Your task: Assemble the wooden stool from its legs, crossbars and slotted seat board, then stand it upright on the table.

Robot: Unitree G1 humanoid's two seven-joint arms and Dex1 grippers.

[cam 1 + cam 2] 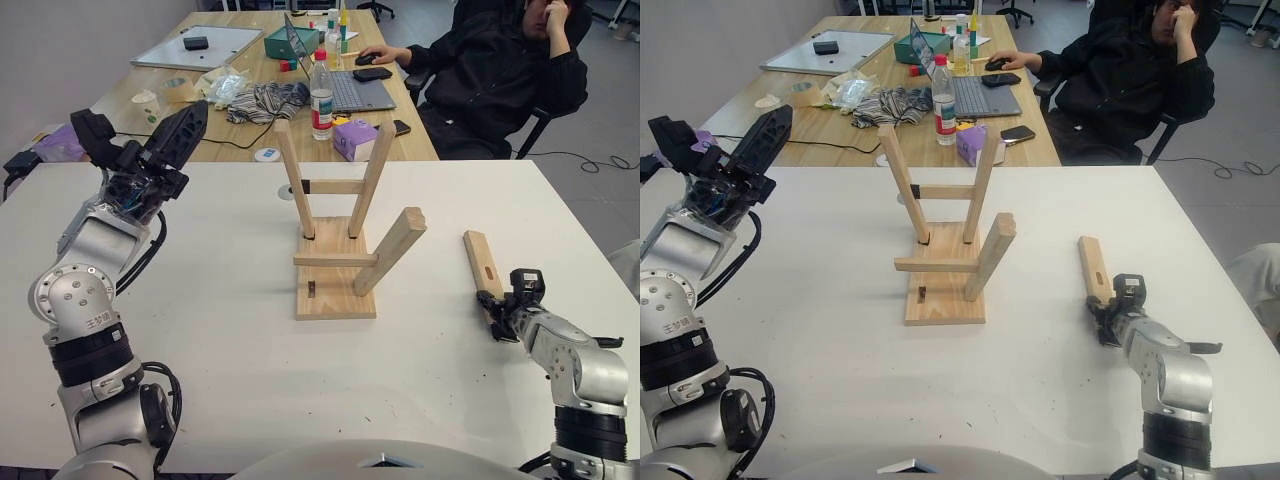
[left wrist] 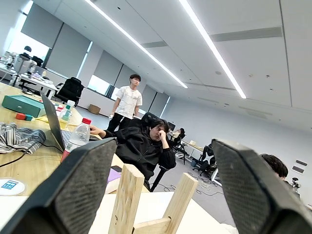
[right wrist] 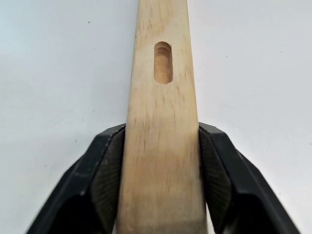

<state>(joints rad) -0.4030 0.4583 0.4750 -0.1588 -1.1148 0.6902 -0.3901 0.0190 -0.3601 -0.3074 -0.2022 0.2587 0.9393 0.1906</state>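
The slotted seat board (image 1: 338, 300) lies flat mid-table. Two legs (image 1: 294, 180) stand up from its far end, joined by a crossbar (image 1: 335, 186). A third leg (image 1: 391, 250) leans up from the board's right side, with a second crossbar (image 1: 325, 260) running left from it. A loose leg (image 1: 481, 262) with a slot (image 3: 163, 62) lies on the table to the right. My right gripper (image 3: 162, 131) is shut on that leg's near end, low on the table. My left gripper (image 1: 135, 140) hangs raised at the far left, open and holding nothing; the standing legs (image 2: 127, 197) show between its fingers (image 2: 80, 187).
The white table (image 1: 220, 330) has free room on the left and in front. Behind it a wooden table holds a bottle (image 1: 321, 95), a laptop (image 1: 350, 88), a purple box (image 1: 352, 140) and a cloth (image 1: 262, 100). A person sits at that table's far right.
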